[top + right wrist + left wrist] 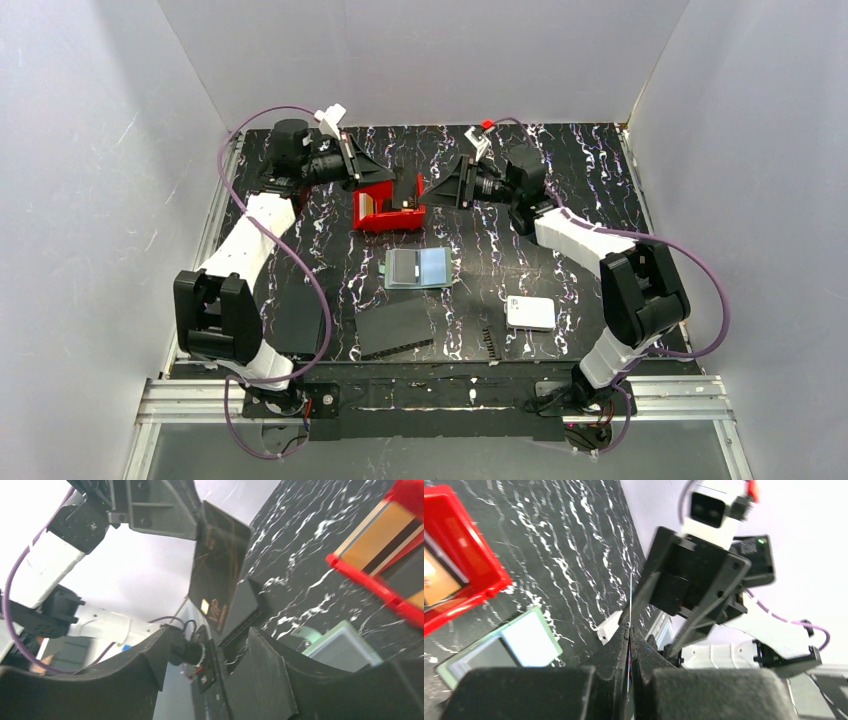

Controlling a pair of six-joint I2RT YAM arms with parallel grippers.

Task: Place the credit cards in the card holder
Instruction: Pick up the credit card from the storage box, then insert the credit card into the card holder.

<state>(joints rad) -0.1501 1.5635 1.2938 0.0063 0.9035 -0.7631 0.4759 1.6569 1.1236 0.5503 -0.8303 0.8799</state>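
Note:
A dark credit card (220,575) with a gold chip hangs upright above the table, and my left gripper (392,183) is shut on its left side edge. The left wrist view shows that card edge-on as a thin pale line (630,600) rising from the closed fingertips of the left gripper (629,627). My right gripper (430,190) faces it, open, with its fingers either side of the card's lower end and apart from it (207,635). The grey-green card holder (417,268) lies open on the table below. Orange cards (375,535) sit in the red bin (388,210).
A white rounded box (530,313) lies at the front right. A flat black rectangle (395,328) lies at the front middle, another (300,310) under the left arm. A short black toothed strip (490,343) lies near the front edge.

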